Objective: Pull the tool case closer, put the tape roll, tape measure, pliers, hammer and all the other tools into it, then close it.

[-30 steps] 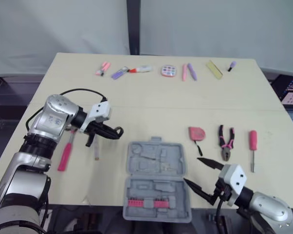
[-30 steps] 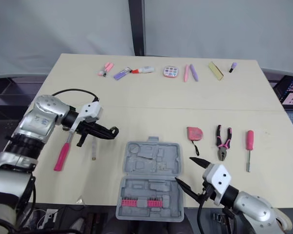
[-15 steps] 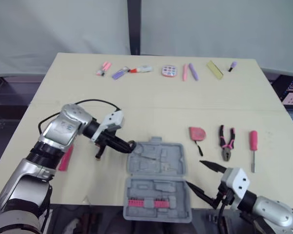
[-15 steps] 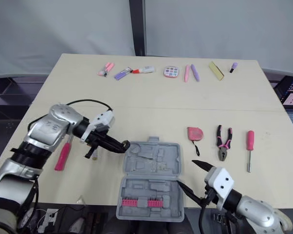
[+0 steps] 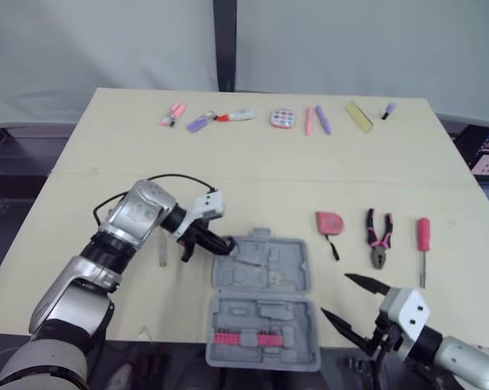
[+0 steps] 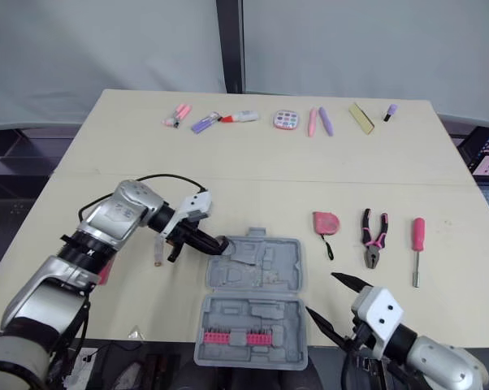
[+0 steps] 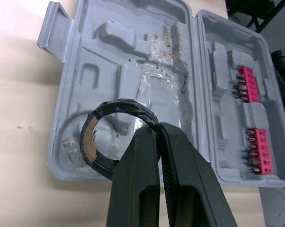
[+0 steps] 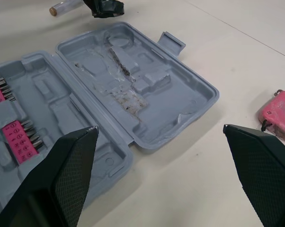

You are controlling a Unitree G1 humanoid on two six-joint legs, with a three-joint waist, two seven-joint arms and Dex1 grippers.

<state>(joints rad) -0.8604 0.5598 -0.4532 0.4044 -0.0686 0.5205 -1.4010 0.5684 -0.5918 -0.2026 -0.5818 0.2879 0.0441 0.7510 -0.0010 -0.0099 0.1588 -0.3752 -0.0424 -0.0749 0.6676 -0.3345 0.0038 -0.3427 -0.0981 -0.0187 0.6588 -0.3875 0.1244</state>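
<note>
While I watch the head camera, the left gripper [image 5: 225,243] hangs at the open tool case's [image 5: 265,272] far-left corner, and the right gripper [image 5: 335,296] is spread wide near its right side. On the left wrist camera, the fingers [image 7: 138,189] pinch the tape roll [image 7: 121,105] over a corner recess. On the right wrist camera, the tape measure [image 8: 280,112] lies beside the case.

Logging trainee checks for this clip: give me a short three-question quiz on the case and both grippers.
1. True or false: the case lies open.
2. The left gripper holds: A nothing; B tape roll; C a cup.
3. Fill in: the right gripper is ____ (open or shut).
Key: 1 true; 2 B; 3 open.
</note>
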